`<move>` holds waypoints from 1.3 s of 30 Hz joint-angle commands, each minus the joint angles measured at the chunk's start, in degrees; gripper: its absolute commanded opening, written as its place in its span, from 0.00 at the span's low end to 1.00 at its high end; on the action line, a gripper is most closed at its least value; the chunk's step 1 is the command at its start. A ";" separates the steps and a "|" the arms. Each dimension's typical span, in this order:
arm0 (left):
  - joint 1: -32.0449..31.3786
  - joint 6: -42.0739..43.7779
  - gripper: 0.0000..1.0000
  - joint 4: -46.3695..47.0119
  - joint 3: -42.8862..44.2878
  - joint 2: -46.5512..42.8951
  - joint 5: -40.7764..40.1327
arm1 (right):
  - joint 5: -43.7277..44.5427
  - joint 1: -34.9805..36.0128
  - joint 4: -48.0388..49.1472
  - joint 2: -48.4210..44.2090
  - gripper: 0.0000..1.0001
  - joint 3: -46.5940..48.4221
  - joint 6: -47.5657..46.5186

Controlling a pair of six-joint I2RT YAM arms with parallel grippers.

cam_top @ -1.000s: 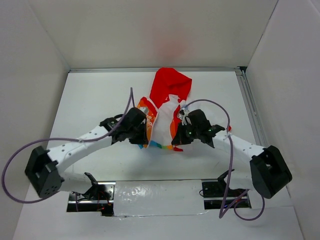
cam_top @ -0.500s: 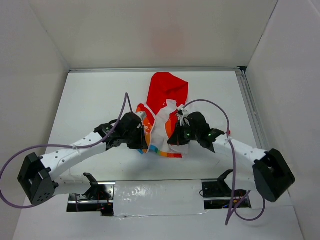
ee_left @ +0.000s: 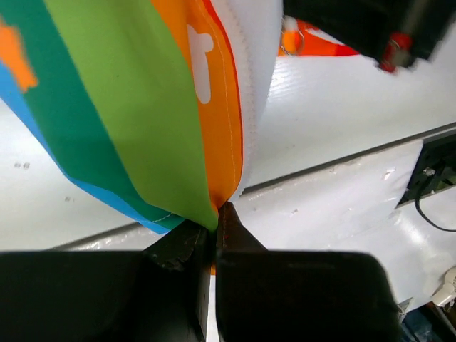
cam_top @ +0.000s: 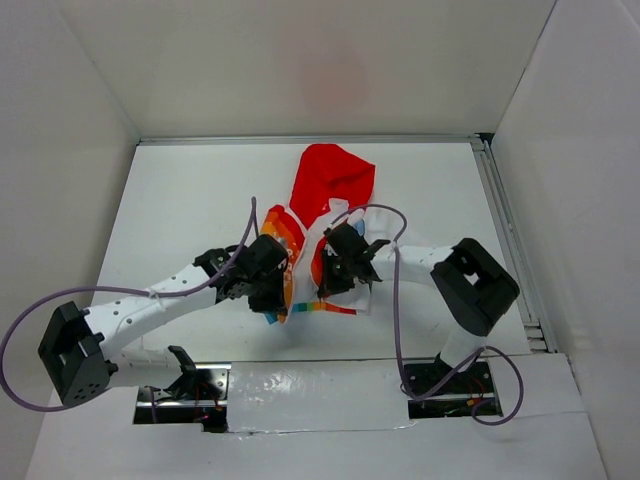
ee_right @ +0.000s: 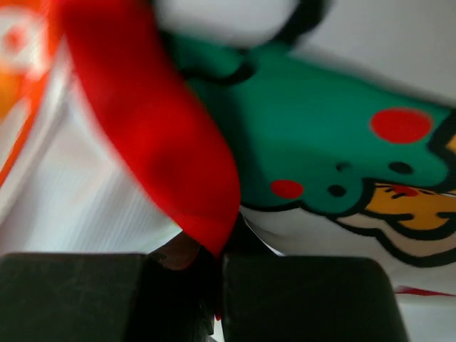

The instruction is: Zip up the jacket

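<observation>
Left claw (ee_left: 216,214): closed tight, pinching edge of jacket (cam_top: 303,238) at orange-green stripe. White zipper teeth (ee_left: 248,71) run just right of grip.
Right claw (ee_right: 217,251): closed tight on red fold of jacket, cartoon print (ee_right: 342,142) beside it.
Jacket: mid tabletop (cam_top: 170,200), hood (cam_top: 332,178) far, hem near, front open, strung between claws.
Risks: both grips at very fabric edge, so slip likely under pull. Claws close together, collision possible. Zipper halves unjoined, misalignment likely.
</observation>
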 commanded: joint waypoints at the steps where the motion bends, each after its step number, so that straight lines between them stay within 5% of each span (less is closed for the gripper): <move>1: -0.90 -3.96 0.12 -8.29 7.46 -3.67 -1.33 | 12.21 -1.06 -11.43 6.61 0.00 3.71 3.02; 7: -1.08 -3.61 0.18 -10.78 9.41 -9.91 -2.13 | 13.82 -7.02 -14.88 9.53 0.00 4.95 5.40; 14: -0.90 -2.90 0.10 -7.18 7.12 -9.66 -1.95 | 14.86 -12.93 -15.93 9.09 0.00 7.93 2.33; 25: -0.73 -5.44 0.00 10.33 -1.76 2.71 1.66 | 14.32 -3.97 -11.00 -9.70 0.00 1.44 -5.85; 27: -0.64 -6.33 0.00 8.75 -1.50 5.71 0.52 | 16.00 -2.38 -11.53 -13.22 0.11 -1.28 -4.80; 35: -0.72 -9.67 0.00 4.17 -3.95 3.71 -2.13 | 20.49 -0.63 -13.29 -12.71 0.21 -4.98 -1.45; 39: -0.72 -9.41 0.00 4.69 -5.54 1.95 -2.13 | 20.66 0.17 -13.64 -12.09 0.37 -3.59 -1.37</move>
